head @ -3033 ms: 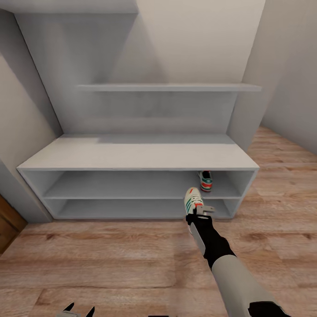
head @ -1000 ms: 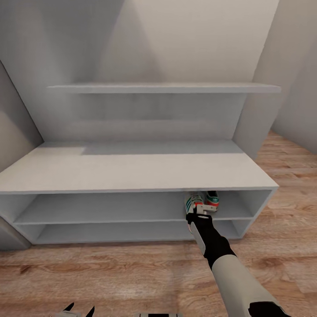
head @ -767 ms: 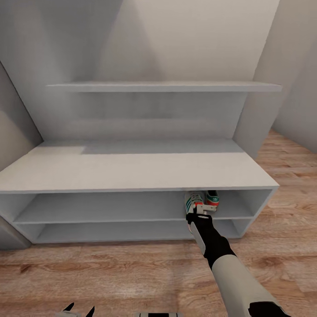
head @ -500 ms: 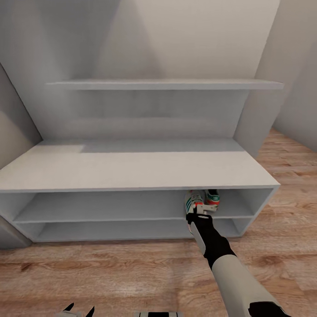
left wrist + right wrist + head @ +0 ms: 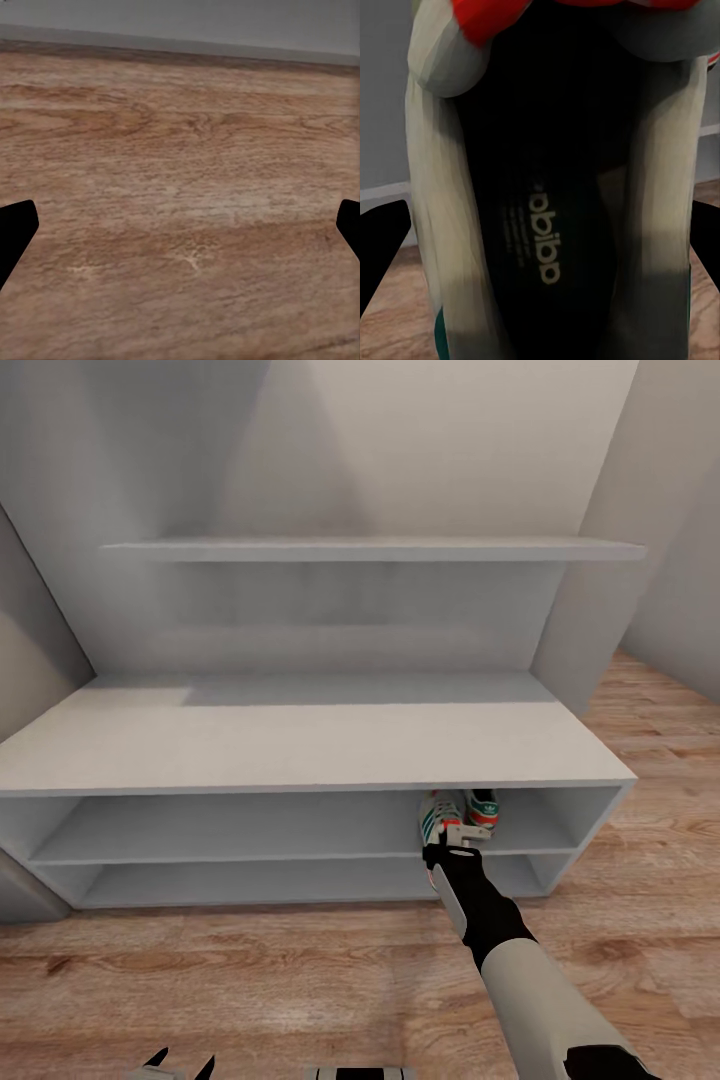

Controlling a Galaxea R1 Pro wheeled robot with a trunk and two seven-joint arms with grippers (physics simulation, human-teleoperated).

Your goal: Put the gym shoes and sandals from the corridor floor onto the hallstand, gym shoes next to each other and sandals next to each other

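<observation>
My right gripper [image 5: 456,839] is shut on the heel of a cream gym shoe [image 5: 439,816] with green stripes. The shoe's toe pokes into the right end of the upper open compartment of the pale grey hallstand [image 5: 300,738]. Just to its right, the other gym shoe [image 5: 483,807] stands on that same shelf. The right wrist view looks into the held gym shoe [image 5: 547,225], at its black insole and red tongue, with my dark fingers [image 5: 381,244] at both sides. My left gripper [image 5: 181,1062] hangs open low over the corridor floor [image 5: 180,165]. The sandals are out of view.
Walls close in on both sides of the hallstand. A straight shelf [image 5: 370,550] runs above its flat top. The lower compartment [image 5: 250,882] and the left part of the upper one hold nothing. Wood-plank floor [image 5: 250,980] stretches between me and the unit.
Over three seconds the camera came closer to the hallstand, and the held gym shoe went from in front of the unit to the upper compartment, beside the other shoe. Almost nothing moved in the last second.
</observation>
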